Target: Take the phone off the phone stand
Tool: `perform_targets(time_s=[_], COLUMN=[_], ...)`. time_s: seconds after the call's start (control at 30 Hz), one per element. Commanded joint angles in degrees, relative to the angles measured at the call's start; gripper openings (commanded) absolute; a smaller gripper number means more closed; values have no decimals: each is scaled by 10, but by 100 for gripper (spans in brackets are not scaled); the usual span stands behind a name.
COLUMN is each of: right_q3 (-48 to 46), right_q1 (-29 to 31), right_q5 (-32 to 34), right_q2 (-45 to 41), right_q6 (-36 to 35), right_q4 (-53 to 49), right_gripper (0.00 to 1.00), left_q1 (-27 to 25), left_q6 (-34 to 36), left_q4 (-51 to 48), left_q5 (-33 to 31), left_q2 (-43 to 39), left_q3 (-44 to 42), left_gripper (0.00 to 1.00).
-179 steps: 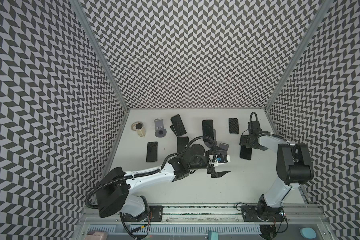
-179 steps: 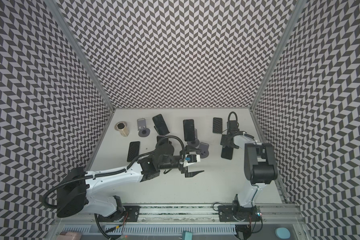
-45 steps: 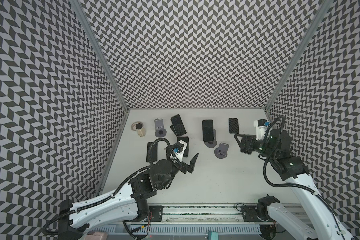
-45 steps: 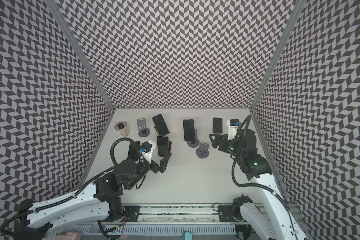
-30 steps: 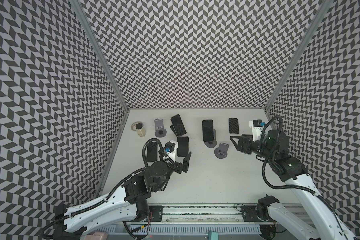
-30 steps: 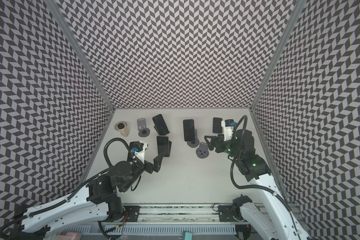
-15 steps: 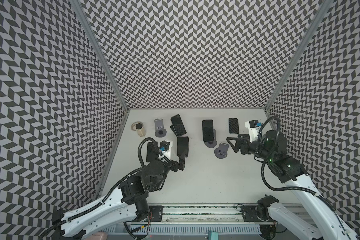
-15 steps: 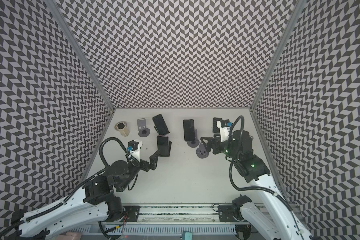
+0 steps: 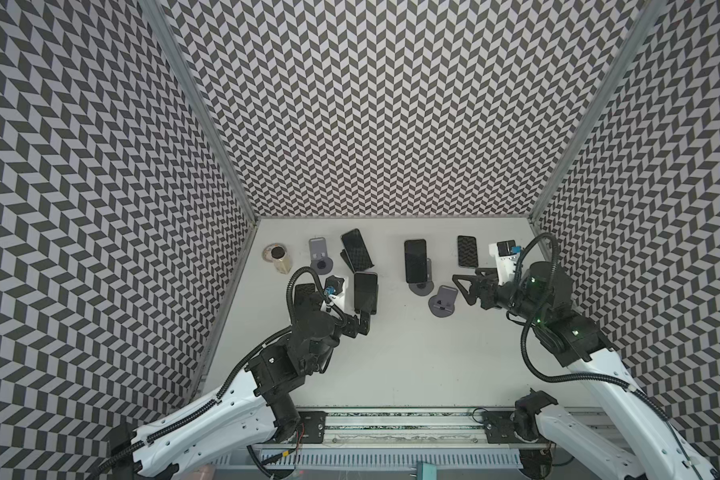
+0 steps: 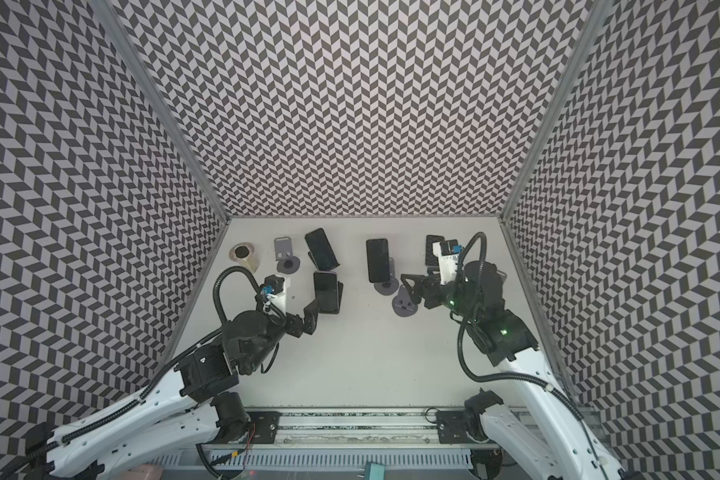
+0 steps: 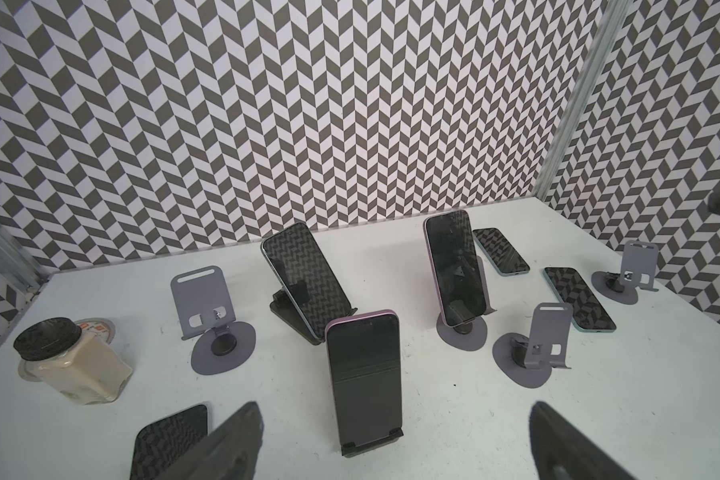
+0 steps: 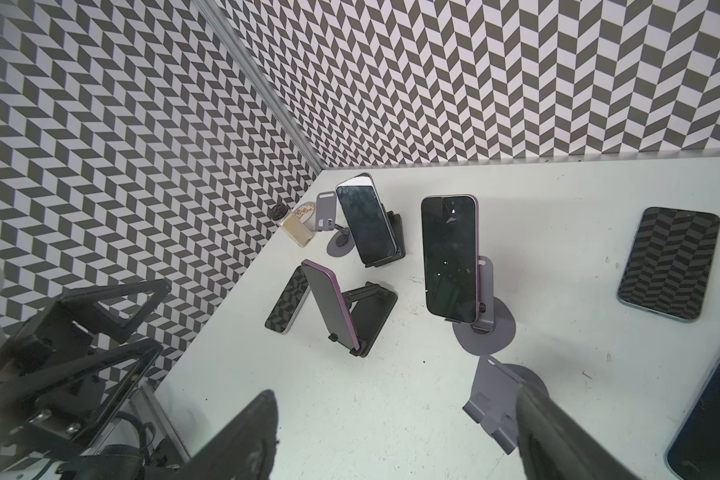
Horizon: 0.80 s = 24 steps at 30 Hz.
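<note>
1 white table spreads beneath both my grippers. My left gripper hangs with its jaws spread wide, holding nothing. Straight ahead of it, just beyond the fingertips, the purple-edged phone leans back, seated in its black phone stand. My right gripper is parted too and empty, with 1 small grey stand close by 1 finger.

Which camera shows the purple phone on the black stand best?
The left wrist view: the purple phone faces it squarely, whole screen visible, seated in the black stand. The right wrist view sees it from the side; both top views show it small, from above.
</note>
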Motion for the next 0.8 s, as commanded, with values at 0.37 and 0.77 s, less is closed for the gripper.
perform_targets(time_s=[0.37,0.77], right_q3=[-21,-29], right_q1=[9,10], right_q5=[15,-6], right_q2=[3,9], right_q6=[-15,4], right_q4=[42,71], right_gripper=[86,86], left_q1=[61,87], left_q6=[-44,-62], left_q4=[34,59], left_q5=[91,119], left_q2=[32,98], left_q3=[-26,-16], left_gripper=[100,100])
